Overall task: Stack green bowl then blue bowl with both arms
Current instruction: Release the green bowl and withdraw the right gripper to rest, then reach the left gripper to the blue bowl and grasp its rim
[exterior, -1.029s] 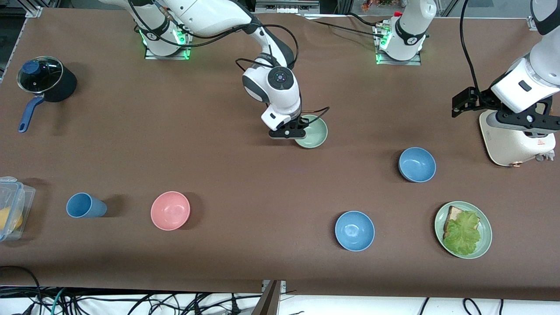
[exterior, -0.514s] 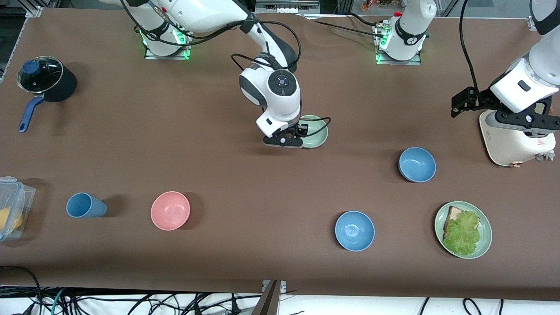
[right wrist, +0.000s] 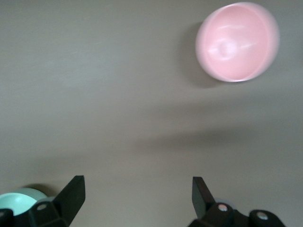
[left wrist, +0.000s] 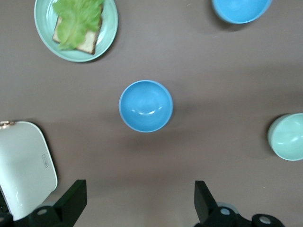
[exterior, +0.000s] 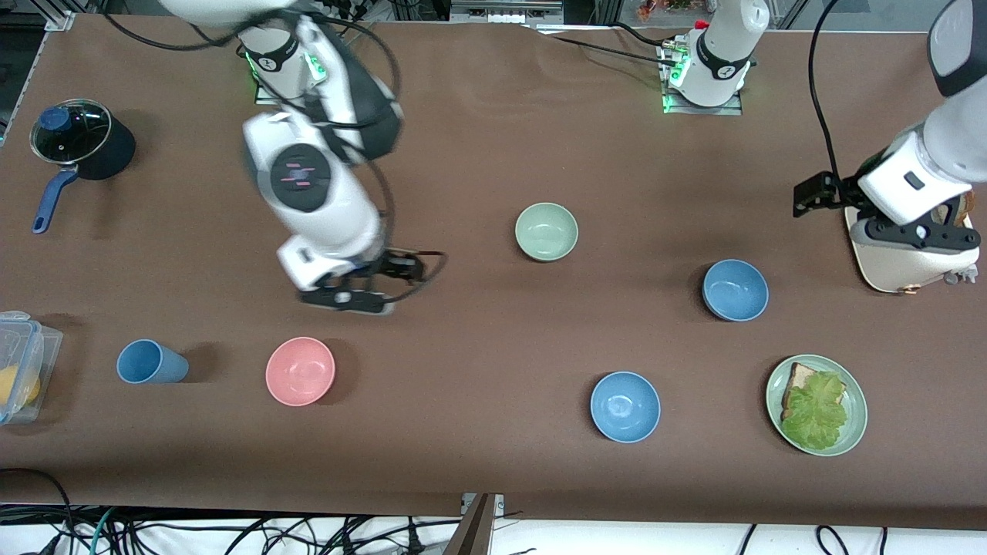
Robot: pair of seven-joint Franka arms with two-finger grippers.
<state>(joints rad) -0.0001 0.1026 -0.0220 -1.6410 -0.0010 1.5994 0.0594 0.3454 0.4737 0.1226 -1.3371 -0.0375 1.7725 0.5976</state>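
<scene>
Your blue bowl [exterior: 735, 290] sits on the tabletop [exterior: 478, 347], at about 8 o'clock from the left gripper [exterior: 917, 235], the nearer one, spread empty over a white appliance [exterior: 902, 258]. The green bowl [exterior: 546, 231] lies mid-table, at 2 o'clock from the right gripper [exterior: 347, 297], spread, empty. No legible writing.

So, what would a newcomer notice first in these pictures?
Probably the right gripper, open and empty, over bare table above the pink bowl. The green bowl sits alone mid-table, and the left gripper, also open, hangs over the white appliance.
</scene>
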